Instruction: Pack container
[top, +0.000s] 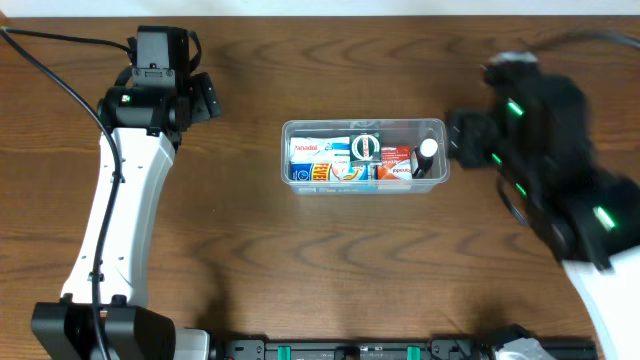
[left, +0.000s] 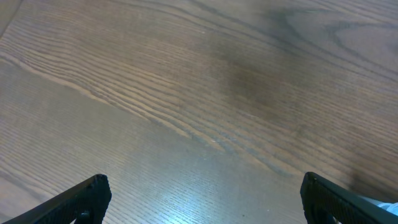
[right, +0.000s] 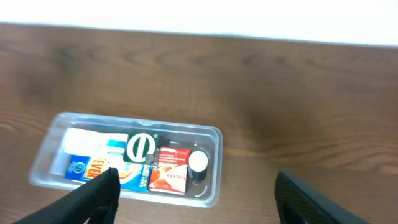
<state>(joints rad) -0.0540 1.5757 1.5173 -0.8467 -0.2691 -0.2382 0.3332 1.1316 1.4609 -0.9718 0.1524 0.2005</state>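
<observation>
The clear plastic container sits at the middle of the wooden table and holds several small boxes, a green-and-white round item, a red box and a dark bottle with a white cap. It also shows in the right wrist view, lower left. My left gripper is open and empty over bare wood, well left of the container. My right gripper is open and empty, hovering just right of the container's right end.
The left arm reaches along the left side of the table. The right arm is blurred at the right. A white wall edge lies beyond the table's far edge.
</observation>
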